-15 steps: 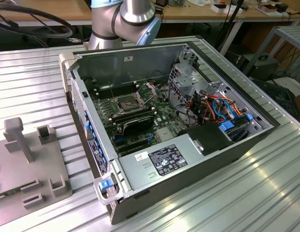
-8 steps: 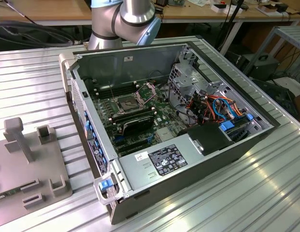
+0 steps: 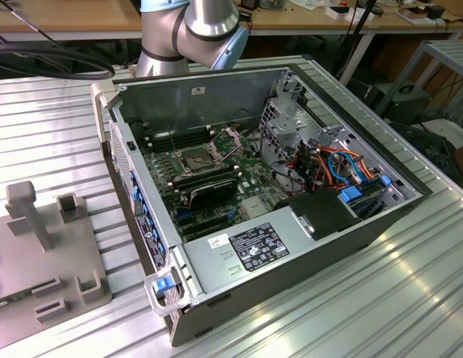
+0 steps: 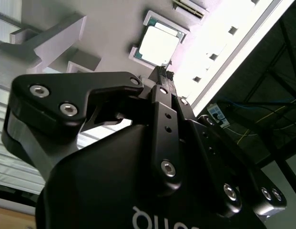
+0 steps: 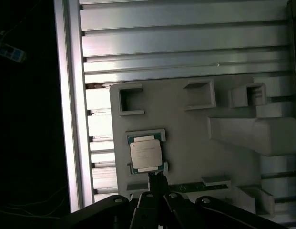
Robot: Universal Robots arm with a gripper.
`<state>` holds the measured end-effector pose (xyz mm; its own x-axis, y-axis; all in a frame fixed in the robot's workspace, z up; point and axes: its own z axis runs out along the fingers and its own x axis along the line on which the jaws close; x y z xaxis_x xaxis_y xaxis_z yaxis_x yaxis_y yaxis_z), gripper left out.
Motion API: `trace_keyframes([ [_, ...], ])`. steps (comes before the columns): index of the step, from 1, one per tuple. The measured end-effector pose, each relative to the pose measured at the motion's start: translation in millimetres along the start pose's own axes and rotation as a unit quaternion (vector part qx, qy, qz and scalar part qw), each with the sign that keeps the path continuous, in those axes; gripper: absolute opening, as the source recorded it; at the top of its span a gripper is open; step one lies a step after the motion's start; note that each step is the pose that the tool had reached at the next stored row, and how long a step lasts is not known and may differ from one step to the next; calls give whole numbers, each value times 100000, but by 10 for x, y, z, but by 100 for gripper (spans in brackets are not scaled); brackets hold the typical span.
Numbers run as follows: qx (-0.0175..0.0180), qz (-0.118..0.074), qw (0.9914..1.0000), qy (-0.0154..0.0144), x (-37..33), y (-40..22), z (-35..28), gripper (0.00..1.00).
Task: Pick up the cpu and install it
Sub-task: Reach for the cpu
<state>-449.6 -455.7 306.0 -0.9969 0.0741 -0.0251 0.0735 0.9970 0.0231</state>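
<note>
My jaws were pressed together, empty. The cpu (image 5: 146,153) lay just ahead of them, nested between stops on the grey fixture plate (image 5: 195,143), evidently fixing its position.

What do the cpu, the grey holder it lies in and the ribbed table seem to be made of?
The cpu: a dull silver metal lid on a greenish board edge. The grey holder: matte, probably plastic, with moulded or printed pockets; it gives no shine. The ribbed table: likely brushed aluminium profiles, with bright streaks along the grooves.
</note>
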Motion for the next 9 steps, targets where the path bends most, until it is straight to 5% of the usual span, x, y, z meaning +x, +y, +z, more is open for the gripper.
trace_keyframes([
  [9, -1, 0, 100000, -2, 7, -4, 166, 11],
])
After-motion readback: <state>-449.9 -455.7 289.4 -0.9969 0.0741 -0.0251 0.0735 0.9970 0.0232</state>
